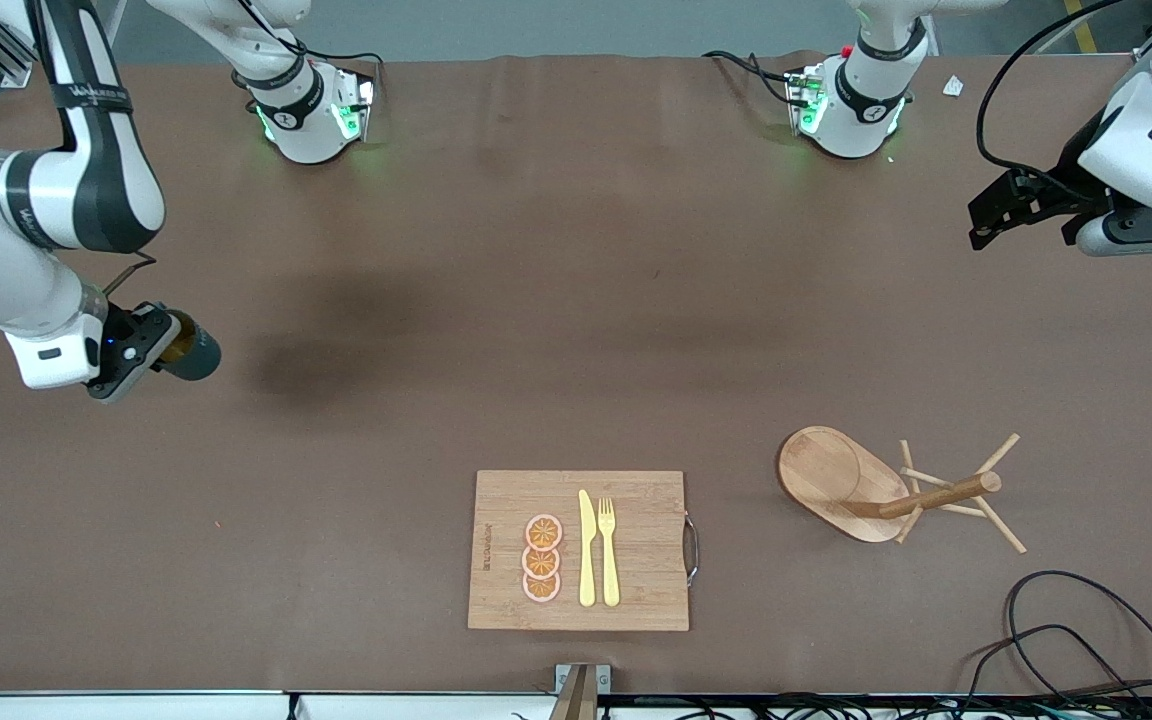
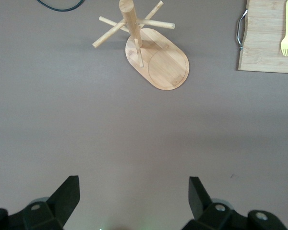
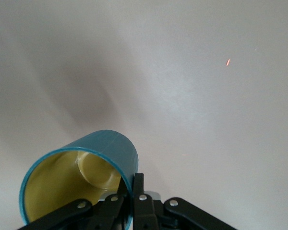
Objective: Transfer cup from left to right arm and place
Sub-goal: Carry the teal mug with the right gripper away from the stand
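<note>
The cup [image 1: 192, 350] is a dark teal cylinder with a mustard-yellow inside, tipped on its side in the air over bare table at the right arm's end. My right gripper [image 1: 151, 345] is shut on it. In the right wrist view the cup [image 3: 110, 148] has its wall pinched at the rim by the right gripper [image 3: 133, 184], one finger inside and one outside. The handle is hidden. My left gripper [image 1: 988, 222] hangs open over the table at the left arm's end. In the left wrist view that gripper [image 2: 133, 191] has nothing but table between its fingers.
A wooden mug tree on an oval base [image 1: 836, 480] stands toward the left arm's end, also seen as the mug tree [image 2: 156, 57]. A cutting board [image 1: 636, 560] with a yellow knife [image 1: 587, 550], fork [image 1: 608, 550] and orange slices [image 1: 542, 558] lies near the front edge. Cables [image 1: 1086, 640] coil at the front corner.
</note>
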Controlling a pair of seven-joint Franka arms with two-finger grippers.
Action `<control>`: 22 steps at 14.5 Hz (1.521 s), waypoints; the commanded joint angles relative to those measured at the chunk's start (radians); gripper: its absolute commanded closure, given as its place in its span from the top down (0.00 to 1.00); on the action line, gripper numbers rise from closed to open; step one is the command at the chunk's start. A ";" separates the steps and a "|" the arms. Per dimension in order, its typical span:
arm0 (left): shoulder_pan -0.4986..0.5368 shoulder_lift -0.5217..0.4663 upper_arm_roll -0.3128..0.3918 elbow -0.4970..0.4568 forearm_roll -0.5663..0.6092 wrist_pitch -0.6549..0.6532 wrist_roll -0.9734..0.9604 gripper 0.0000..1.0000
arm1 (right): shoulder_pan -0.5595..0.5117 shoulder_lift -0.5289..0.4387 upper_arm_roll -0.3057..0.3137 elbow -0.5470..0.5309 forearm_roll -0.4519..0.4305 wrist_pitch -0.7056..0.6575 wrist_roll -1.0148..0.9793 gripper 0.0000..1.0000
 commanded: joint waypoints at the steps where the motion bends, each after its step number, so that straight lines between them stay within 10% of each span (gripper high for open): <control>1: -0.002 0.002 -0.002 0.012 0.003 0.004 -0.007 1.00 | -0.002 -0.009 0.015 -0.015 -0.056 0.044 -0.095 0.00; 8: -0.002 0.007 -0.002 0.012 0.003 0.006 -0.007 1.00 | -0.096 0.069 0.024 -0.130 -0.029 0.328 -0.391 0.00; 14: -0.002 0.007 -0.002 0.012 0.003 0.006 -0.007 1.00 | -0.114 0.090 0.018 -0.121 0.390 0.172 -0.669 0.00; 22: -0.002 0.008 -0.002 0.012 0.003 0.009 -0.007 1.00 | -0.133 0.137 0.013 -0.062 0.344 0.184 -0.741 0.00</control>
